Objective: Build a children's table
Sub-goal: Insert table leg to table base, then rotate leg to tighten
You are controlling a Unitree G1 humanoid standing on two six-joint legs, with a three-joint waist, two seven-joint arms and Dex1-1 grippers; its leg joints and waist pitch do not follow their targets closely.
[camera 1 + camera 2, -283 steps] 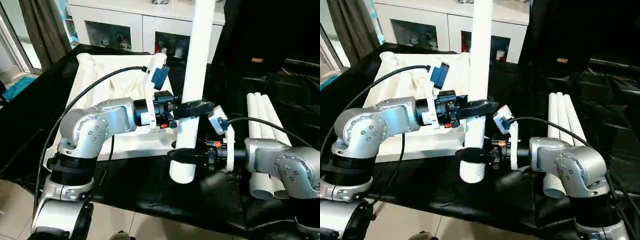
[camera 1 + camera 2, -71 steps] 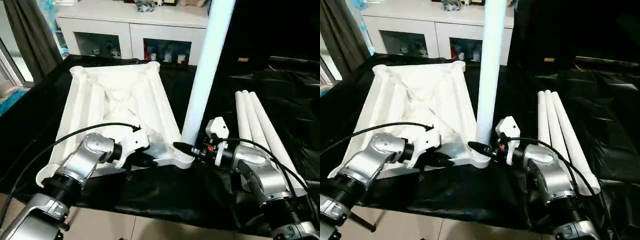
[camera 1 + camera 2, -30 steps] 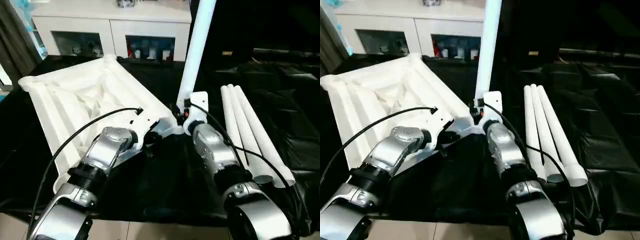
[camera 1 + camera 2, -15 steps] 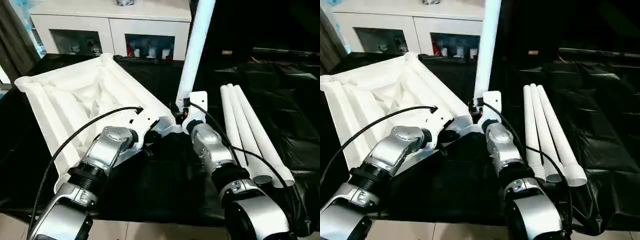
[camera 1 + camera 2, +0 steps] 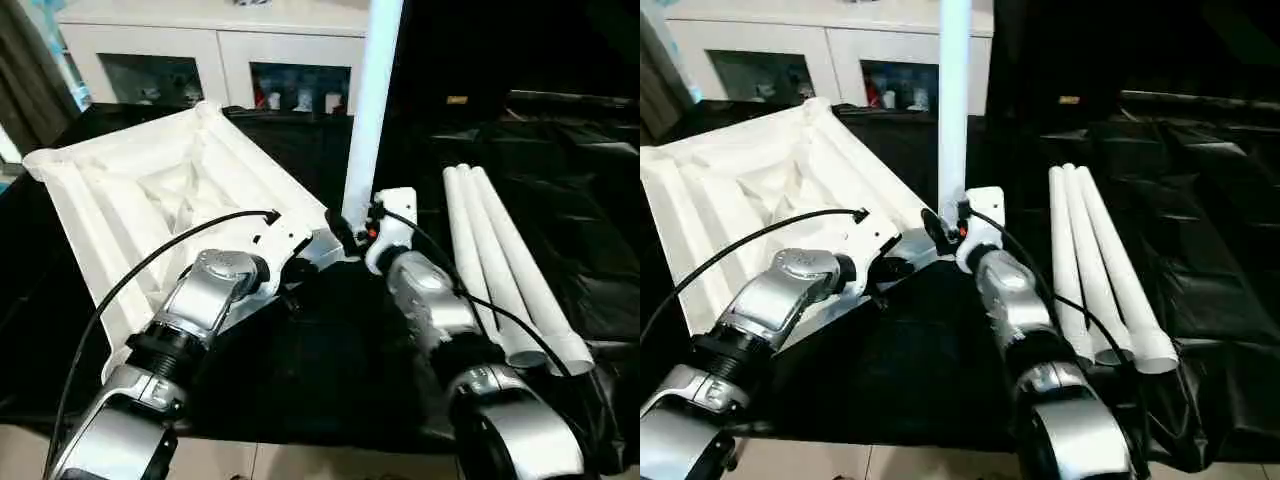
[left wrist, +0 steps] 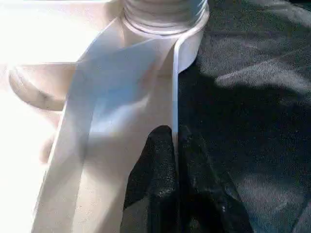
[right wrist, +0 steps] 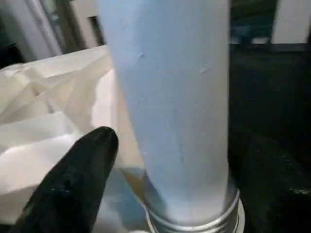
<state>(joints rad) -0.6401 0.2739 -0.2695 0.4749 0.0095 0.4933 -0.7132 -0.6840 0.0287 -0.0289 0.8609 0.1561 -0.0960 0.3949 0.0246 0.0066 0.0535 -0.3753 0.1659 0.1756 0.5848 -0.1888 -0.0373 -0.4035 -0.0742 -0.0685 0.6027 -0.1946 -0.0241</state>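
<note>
The white tabletop [image 5: 130,190] lies underside up on the black cloth, ribs showing. One white leg [image 5: 368,110] stands upright in its near right corner socket [image 6: 163,22]. My left gripper [image 6: 174,145] is shut on the thin raised rim just beside that socket. My right gripper [image 7: 180,150] is open around the leg's base, with one black finger [image 7: 77,179] standing clear of the leg on its tabletop side. Three more legs [image 5: 500,260] lie side by side on the cloth to the right.
A white cabinet with glass doors [image 5: 210,50] stands behind the table. Black cloth [image 5: 320,370] covers the work surface and wrinkles at the right. A dark curtain [image 5: 30,90] hangs at the far left. Pale floor [image 5: 300,462] shows along the near edge.
My right gripper's fingers have spread apart off the leg's base. The leg now stands more upright. The left gripper has come down from the leg and closed on the rim.
</note>
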